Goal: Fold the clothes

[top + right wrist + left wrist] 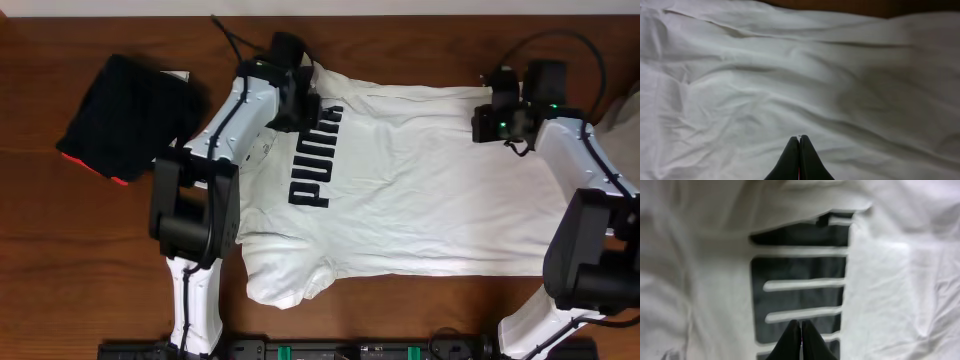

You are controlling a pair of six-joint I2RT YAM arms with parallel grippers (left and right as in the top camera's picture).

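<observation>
White short-sleeved cotton T-shirt with black PUMA lettering, flat on brown wooden table, lengthwise left to right. Left gripper near far collar end, right gripper near far hem, both pressed together; cloth pinch unclear. Shirt body nearward of both.

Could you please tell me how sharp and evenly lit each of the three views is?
Overhead: sharp and evenly lit, the T-shirt bright, its lettering crisp. Left wrist: soft focus, the lettering blurred, cloth at the top washed out. Right wrist: dimmer, grey shadows in the folds, the right tool a dark silhouette.
</observation>
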